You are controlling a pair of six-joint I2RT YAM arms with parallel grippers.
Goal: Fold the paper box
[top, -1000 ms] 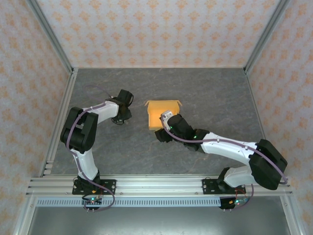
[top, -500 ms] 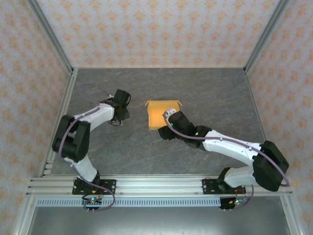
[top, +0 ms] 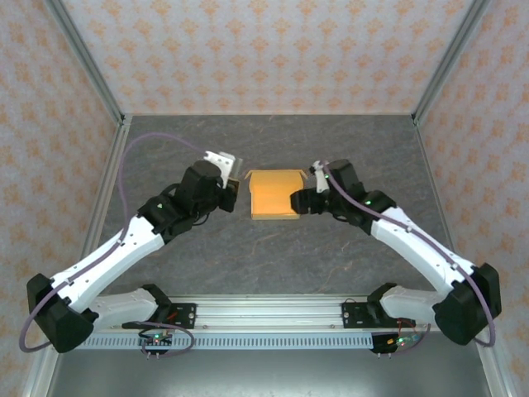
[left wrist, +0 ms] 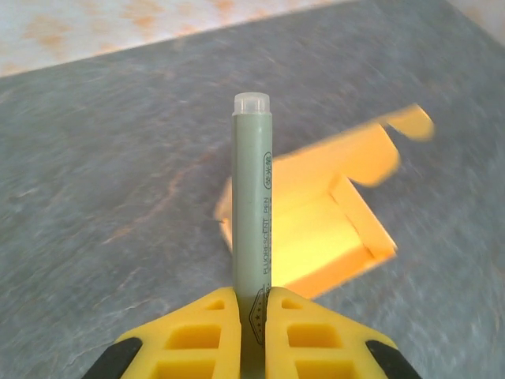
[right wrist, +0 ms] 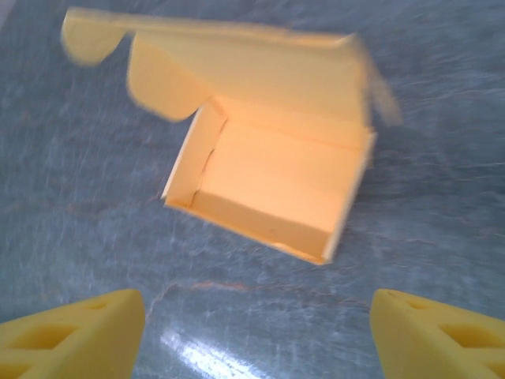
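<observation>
Just changed: your right gripper (top: 304, 201) has come off the near edge of the paper box (top: 275, 197) and now sits at its right side; your left gripper (left wrist: 252, 296) has swung in from well to the left and now sits just beside the box's left edge.
Left hand: clamped tight on a grey-green pen (left wrist: 251, 197) that sticks out toward the box.
Right hand: fingers spread wide; nothing between them.
Box: on the table (top: 347, 141) between the two grippers, where it lay a second ago; tray walls up, lid flap (right wrist: 252, 71) open on the far side.
Meaning: you look set to put the pen into the open box; the lid and its tabs are not yet tucked in.
</observation>
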